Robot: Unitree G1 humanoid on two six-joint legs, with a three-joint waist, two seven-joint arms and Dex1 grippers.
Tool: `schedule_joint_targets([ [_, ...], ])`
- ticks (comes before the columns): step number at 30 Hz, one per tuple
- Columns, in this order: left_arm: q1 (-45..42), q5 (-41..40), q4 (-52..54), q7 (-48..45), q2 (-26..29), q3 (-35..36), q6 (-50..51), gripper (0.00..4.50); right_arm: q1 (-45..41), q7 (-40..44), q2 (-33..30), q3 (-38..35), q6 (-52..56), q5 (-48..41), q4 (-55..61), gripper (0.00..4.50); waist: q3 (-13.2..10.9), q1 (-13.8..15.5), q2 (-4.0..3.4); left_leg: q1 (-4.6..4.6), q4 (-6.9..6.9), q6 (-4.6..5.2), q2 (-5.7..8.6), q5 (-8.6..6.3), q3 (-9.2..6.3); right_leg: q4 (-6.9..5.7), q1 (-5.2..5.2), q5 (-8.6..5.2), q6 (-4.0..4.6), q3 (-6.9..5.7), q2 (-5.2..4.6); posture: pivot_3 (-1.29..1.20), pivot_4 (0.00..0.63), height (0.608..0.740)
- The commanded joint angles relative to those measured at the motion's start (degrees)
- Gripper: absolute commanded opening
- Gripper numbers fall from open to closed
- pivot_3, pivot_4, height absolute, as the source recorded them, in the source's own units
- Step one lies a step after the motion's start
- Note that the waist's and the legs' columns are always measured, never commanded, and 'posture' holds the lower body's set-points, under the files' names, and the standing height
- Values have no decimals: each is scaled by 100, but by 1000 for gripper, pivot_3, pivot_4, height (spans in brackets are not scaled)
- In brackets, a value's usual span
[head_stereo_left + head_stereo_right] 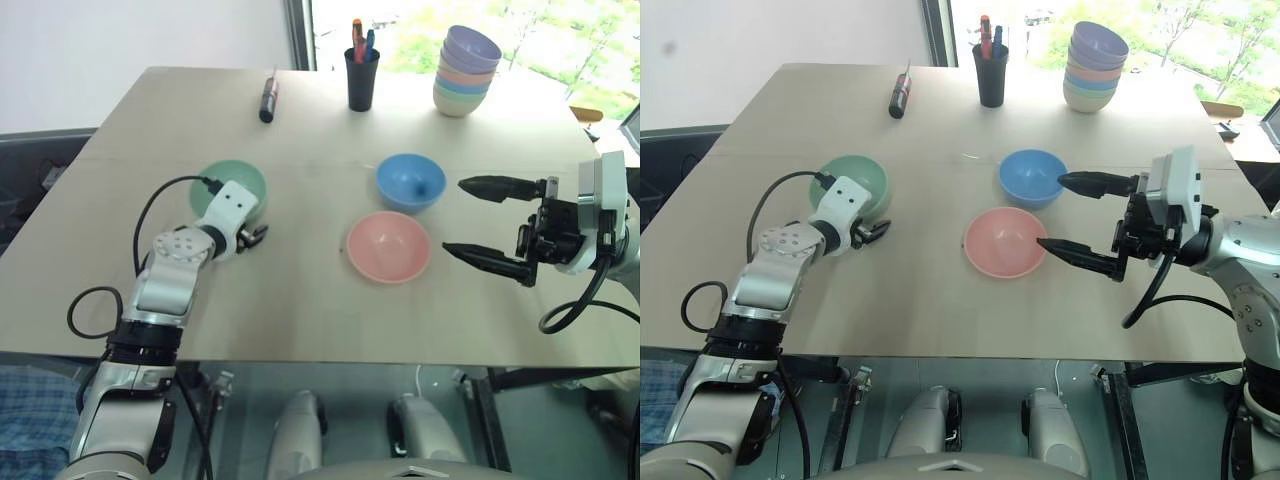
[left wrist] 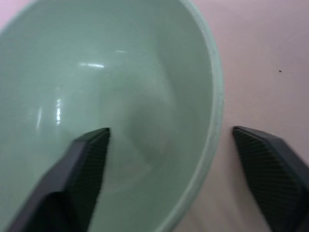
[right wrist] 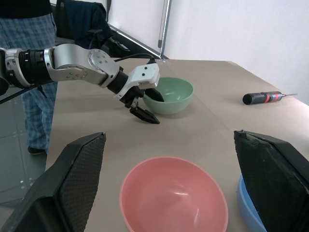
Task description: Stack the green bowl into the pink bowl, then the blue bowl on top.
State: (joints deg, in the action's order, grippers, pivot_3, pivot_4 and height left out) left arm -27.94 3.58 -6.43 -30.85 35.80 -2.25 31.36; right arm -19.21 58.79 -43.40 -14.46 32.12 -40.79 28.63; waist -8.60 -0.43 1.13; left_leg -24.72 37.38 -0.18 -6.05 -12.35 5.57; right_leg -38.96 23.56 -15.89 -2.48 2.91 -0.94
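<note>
On the table (image 1: 300,290), the green bowl (image 1: 236,184) is sitting upright toward the robot's left side, apart from the other two bowls. The left gripper (image 3: 148,107) is straddling the rim of this bowl: one finger is inside the bowl and the other finger is outside it, over the table surface. In the left wrist view the fingers (image 2: 82,169) are standing apart with the rim between them, and they are not pressing on it yet, so the gripper is not holding the bowl.

The pink bowl (image 1: 389,245) is lying near the middle of the table, closer to the robot, and it is empty. The blue bowl (image 1: 411,182) is sitting just behind it, a little to the right, close but not touching as far as I can see.

The right gripper (image 1: 1072,215) is hovering above the table at the right of these two bowls, pointing to the left. Its two fingers are spread wide and are gripping nothing.

At the far edge, a stack of bowls (image 1: 467,70), a black cup (image 1: 362,80) with pens and a screwdriver (image 1: 268,97) are standing well away from the grippers.
</note>
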Motion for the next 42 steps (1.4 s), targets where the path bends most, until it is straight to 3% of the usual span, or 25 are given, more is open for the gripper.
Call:
schedule_joint_targets([
  [1,-71,87,-64,57,51,6,-145,1865,-8,-11,-93,-90,-177,-81,128,4500,0,0,0,0,0,0,0,0,0,0,0,0,0,0,0,0,150,740],
  [6,-86,123,-151,85,37,14,-282,158,0,-25,-111,-86,-241,-91,101,4500,4,15,-4,4,1,0,0,0,-1,-1,-4,0,0,0,0,0,150,740],
  [12,-307,91,-378,-22,83,17,-689,158,36,-6,-114,-65,-317,-75,65,4500,3,31,-4,5,2,0,0,0,-2,0,-8,0,0,-3,0,0,150,740],
  [17,-877,-74,-635,-625,80,-124,-1654,158,22,13,-91,31,-397,-32,-1,4500,0,107,1,0,4,0,0,0,-3,0,-6,0,0,-6,0,0,150,740],
  [25,-1693,-430,-667,-2457,86,-741,-2630,158,-1,1,-34,256,-574,72,-95,4500,0,118,1,-4,4,0,1,0,0,7,-4,0,0,-4,1,0,150,740],
  [31,-2304,-691,-829,-3975,22,-1197,-4020,158,41,49,-37,351,-701,157,-152,4500,0,120,1,-4,5,0,1,0,3,6,-2,0,0,0,2,0,150,740],
  [42,-2573,-1107,-853,-5273,-630,-1675,-5628,158,98,45,-78,367,-842,251,-146,4500,-1,112,0,-4,7,0,0,0,1,5,-2,0,0,2,3,0,150,740],
])
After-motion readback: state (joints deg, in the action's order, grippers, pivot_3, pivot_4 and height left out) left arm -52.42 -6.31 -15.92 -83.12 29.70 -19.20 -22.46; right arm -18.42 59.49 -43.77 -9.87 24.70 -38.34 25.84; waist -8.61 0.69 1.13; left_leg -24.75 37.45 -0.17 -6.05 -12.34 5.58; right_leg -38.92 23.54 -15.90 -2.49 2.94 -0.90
